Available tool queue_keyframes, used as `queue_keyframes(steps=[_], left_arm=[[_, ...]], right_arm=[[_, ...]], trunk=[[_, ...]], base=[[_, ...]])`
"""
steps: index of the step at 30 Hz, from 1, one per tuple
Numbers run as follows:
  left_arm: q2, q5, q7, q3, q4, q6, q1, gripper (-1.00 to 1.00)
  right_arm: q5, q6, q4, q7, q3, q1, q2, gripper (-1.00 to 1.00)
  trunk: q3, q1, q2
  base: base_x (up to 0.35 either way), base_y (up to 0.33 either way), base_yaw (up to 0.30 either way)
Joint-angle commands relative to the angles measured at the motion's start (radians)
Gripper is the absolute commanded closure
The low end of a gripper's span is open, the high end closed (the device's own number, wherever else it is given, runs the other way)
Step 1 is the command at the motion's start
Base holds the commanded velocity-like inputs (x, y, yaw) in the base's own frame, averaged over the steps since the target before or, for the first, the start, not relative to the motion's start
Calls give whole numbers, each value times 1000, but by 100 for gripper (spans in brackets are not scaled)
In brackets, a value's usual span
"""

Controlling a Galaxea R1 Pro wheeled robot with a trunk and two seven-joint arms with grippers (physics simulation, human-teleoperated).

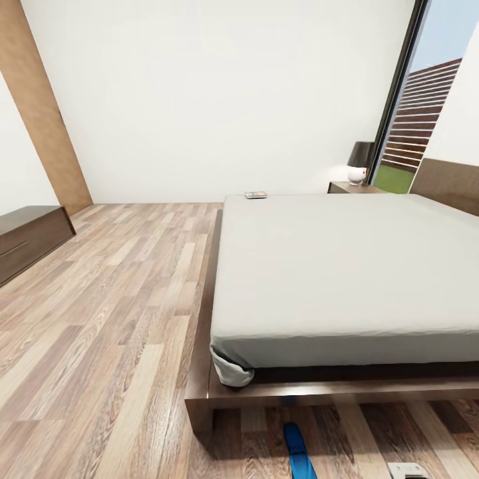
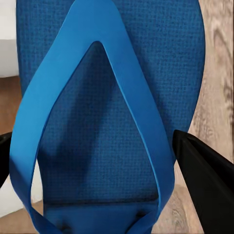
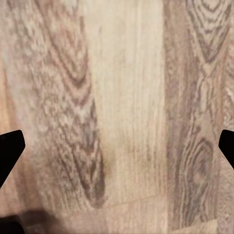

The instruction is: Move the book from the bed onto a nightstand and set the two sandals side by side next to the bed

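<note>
A bright blue sandal (image 2: 112,122) is seen close up in the left wrist view, with wood floor behind it. My left gripper (image 2: 92,146) is shut on the sandal, one black finger (image 2: 204,175) at each side of the sole. In the head view this sandal (image 1: 299,452) shows edge-on just off the near side of the bed (image 1: 346,266). The book (image 1: 255,195) lies on the mattress's far left corner. A dark nightstand (image 1: 342,188) stands beyond the bed's far side. My right gripper (image 3: 117,146) is open over bare floor planks.
A low dark dresser (image 1: 30,239) stands against the left wall. A lamp (image 1: 362,154) and a white round object (image 1: 357,175) sit on the nightstand, next to the tall window (image 1: 426,106). Wide plank floor (image 1: 113,319) lies left of the bed.
</note>
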Motion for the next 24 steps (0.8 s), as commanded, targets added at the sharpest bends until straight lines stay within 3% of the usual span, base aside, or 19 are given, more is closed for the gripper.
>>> queue_keyframes(steps=[1, 3, 4, 7, 10, 13, 14, 19, 20, 22, 23, 24], left_arm=[[0, -34, -5, 10, -2, -1, 2, 100], [0, -81, -8, 10, -3, -1, 2, 100], [0, -81, -8, 10, -3, -1, 2, 100], [3, -152, 16, 9, -3, -2, 2, 100], [11, -233, 91, 9, -2, -2, 5, 100], [18, -321, 210, 9, 0, -2, 7, 100], [18, -321, 210, 9, 0, -2, 7, 100], [22, -512, 417, 8, 28, 1, 23, 100], [22, -589, 485, 8, 44, 3, 32, 100], [23, -649, 539, 8, 64, 7, 39, 100], [23, -649, 539, 8, 64, 7, 39, 100], [22, -689, 580, 8, 84, 17, 44, 100]], right_arm=[[-5, 5, -1, 2, 6, 0, 0, -100], [-5, 5, -1, 1, 6, -1, 0, -100], [-5, 5, -1, 1, 6, -1, 0, -100], [-4, 5, -1, 0, 7, 0, 1, -100], [-4, 5, -1, -2, 7, 0, 3, -100], [-4, 5, -1, -4, 7, 0, 3, -100], [-4, 5, -1, -4, 7, 0, 3, -100], [-4, 5, -1, -6, 7, 0, 4, -100], [-4, 5, -1, -7, 7, 0, 4, -100], [-4, 5, -1, -7, 7, 0, 5, -100], [-3, 5, -1, -7, 7, 0, 5, -100], [-3, 5, -1, -7, 7, 0, 5, -100]], trunk=[[-1, 0, 0], [-1, 0, 0], [-1, 0, 0], [-1, 0, 0], [-1, 0, 0], [-1, 0, 0], [-1, 0, 0], [-1, 0, 0], [-1, 0, 0], [-1, 0, 0], [-1, 0, 0], [-1, 0, 0]], base=[[0, 0, 0], [0, 0, 0], [0, 0, 0], [0, 0, 0], [0, 0, 0], [0, 0, 0], [0, 0, 0], [0, 0, 0], [0, 0, 0], [0, 0, 0], [0, 0, 0], [0, 0, 0]])
